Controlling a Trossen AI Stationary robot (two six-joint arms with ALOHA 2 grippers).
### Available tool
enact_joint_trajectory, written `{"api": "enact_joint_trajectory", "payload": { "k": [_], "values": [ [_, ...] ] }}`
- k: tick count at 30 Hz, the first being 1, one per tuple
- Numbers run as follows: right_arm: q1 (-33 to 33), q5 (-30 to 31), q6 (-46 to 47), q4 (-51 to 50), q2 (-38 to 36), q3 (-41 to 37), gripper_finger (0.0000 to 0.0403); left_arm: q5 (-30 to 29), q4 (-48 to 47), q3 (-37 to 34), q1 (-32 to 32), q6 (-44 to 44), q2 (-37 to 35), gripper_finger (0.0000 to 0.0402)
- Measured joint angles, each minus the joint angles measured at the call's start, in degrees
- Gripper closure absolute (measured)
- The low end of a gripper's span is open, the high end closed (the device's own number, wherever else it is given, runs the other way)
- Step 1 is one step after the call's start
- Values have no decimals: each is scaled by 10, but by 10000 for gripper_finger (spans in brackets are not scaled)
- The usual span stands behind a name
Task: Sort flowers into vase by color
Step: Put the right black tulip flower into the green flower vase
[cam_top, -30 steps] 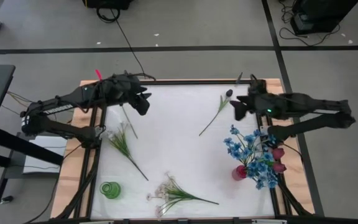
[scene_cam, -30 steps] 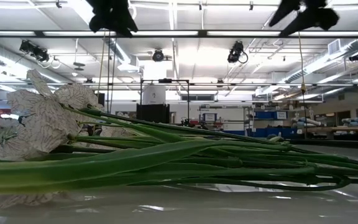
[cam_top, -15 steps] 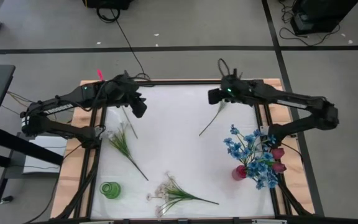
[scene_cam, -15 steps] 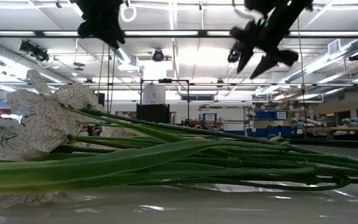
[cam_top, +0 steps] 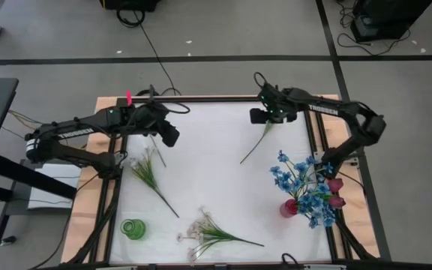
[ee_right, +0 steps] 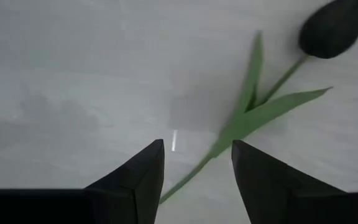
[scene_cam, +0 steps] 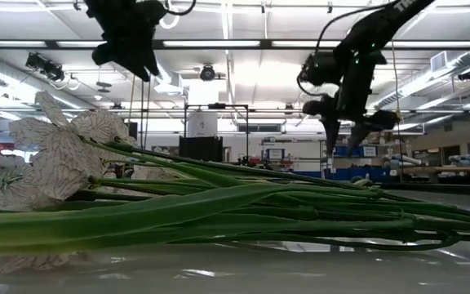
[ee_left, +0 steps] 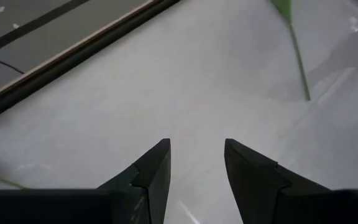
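Observation:
A dark-budded flower point(cam_top: 255, 145) lies flat on the table's far right part; in the right wrist view its bud point(ee_right: 333, 28) and leaves point(ee_right: 253, 112) show beyond my fingers. My right gripper point(cam_top: 258, 116) is open and hovers over it point(ee_right: 197, 155), touching nothing. My left gripper point(cam_top: 169, 135) is open above the far left part, near a thin green stem point(ee_left: 297, 50). Two white sprays point(cam_top: 147, 171) point(cam_top: 210, 232) lie on the table. A red vase point(cam_top: 289, 208) holds blue blossoms point(cam_top: 302, 184) and dark red tulips point(cam_top: 336, 192). A green vase point(cam_top: 133, 229) stands near left.
The table's wooden frame point(cam_top: 216, 97) runs close behind both grippers. In the low view the near white spray point(scene_cam: 55, 155) and its stems point(scene_cam: 259, 204) fill the foreground, with both arms point(scene_cam: 129, 37) point(scene_cam: 353, 77) hanging above. Bare white surface lies in the table's middle point(cam_top: 208, 161).
My right gripper has swung from the table's right side toward the far edge and left, over the dark-budded flower, and come down toward it. My left gripper has dropped a little and edged toward the near side. The flowers have not moved.

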Motion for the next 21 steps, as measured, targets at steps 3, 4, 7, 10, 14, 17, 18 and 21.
{"api": "enact_joint_trajectory", "payload": {
  "k": [3,4,7,10,14,17,18,21],
  "values": [
    [-16,2,0,-2,19,0,208,0,13,0,1,-1,5,246],
    [-22,4,0,-1,27,0,208,-1,20,0,3,-1,7,246],
    [-35,3,0,-8,53,0,208,-3,43,1,9,3,22,246],
    [-42,-11,12,-24,81,0,208,8,61,1,13,38,45,246],
    [-47,-17,37,-21,115,0,208,66,58,1,29,97,67,251],
    [-50,-17,60,-1,136,0,208,94,56,0,53,136,73,256],
    [-50,-16,68,6,141,0,210,105,55,0,62,151,73,258],
    [-49,-13,90,23,153,1,227,132,54,0,92,190,73,261]
  ]
}}
